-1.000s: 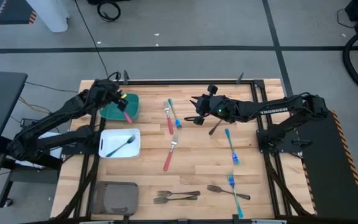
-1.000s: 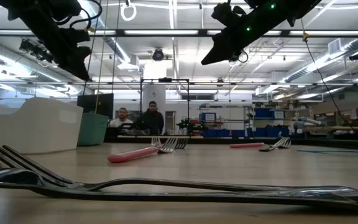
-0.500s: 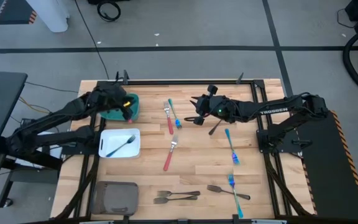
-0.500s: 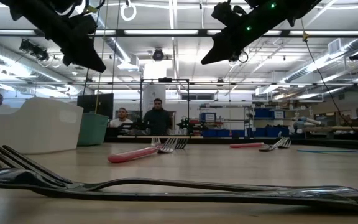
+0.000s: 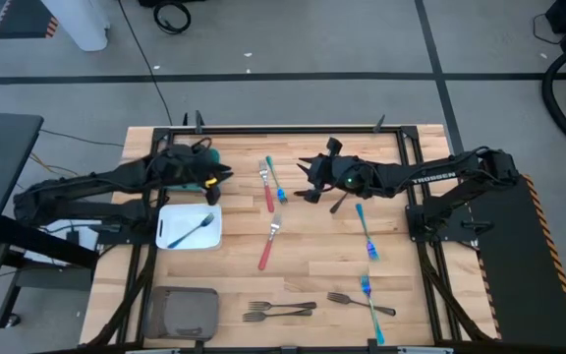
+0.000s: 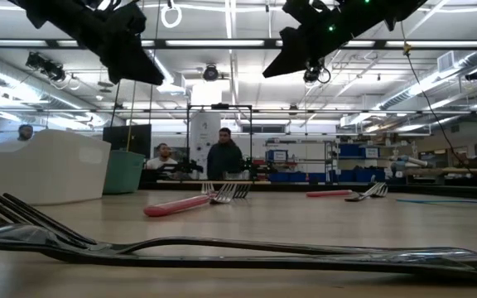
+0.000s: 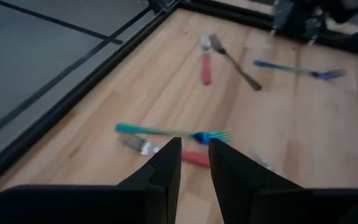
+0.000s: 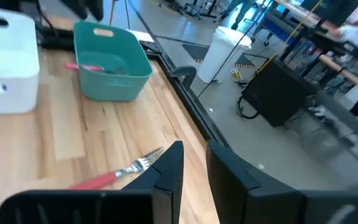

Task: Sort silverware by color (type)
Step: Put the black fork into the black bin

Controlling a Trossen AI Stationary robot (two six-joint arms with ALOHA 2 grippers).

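Your left gripper (image 5: pixel 222 177) hangs over the table just past the green bin (image 8: pixel 112 65), its jaws a narrow gap apart with nothing between them. Below and ahead of it lie a teal-and-blue fork (image 7: pixel 174 132) and a red fork (image 5: pixel 267 187), side by side on the wood.

Your right gripper (image 5: pixel 303 183) hovers beside that same pair, on their other side, jaws likewise slightly parted and empty. A red fork (image 8: pixel 114 173) shows just ahead of its fingers.

One fork (image 5: pixel 191 232) lies in the white bin (image 5: pixel 165 211), and one red utensil (image 8: pixel 92 67) in the green bin. The other forks are scattered over the table.

You can read "TROSSEN" on the right arm (image 5: pixel 430 176).
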